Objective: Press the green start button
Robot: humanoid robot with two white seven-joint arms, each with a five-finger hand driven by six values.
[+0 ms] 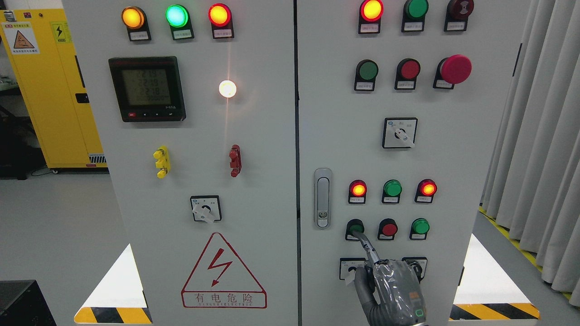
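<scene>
We see a grey control cabinet (253, 136) with two doors, and our right hand (392, 290) reaching up from the bottom edge on the right door. Its index finger (366, 244) is stretched out straight, the tip touching the green button (355, 227); the other fingers are curled in against the palm and grip nothing. The left hand does not show.

The green button is round, dark green and unlit, set in a black collar with a small white label beneath, half covered by the fingertip. It sits leftmost in the lowest row of three buttons on the right door, just right of the door handle (322, 198) and below a lit red lamp (357, 189).

That row holds three: the green button, a red button (388, 228), and a brighter green one (420, 226). The row above it has three lamps: two lit red with a green lamp (392, 188) between them. Higher up are a rotary switch (400, 132), then a green button, a red button and a large red mushroom button (455, 69), then three more at the top. Two more switches are partly hidden behind the hand.

The left door carries three lit lamps at the top, a meter (147, 88), one white lamp (227, 88), a yellow and a red terminal, one rotary switch (206, 208), and a red warning triangle (223, 271).
</scene>
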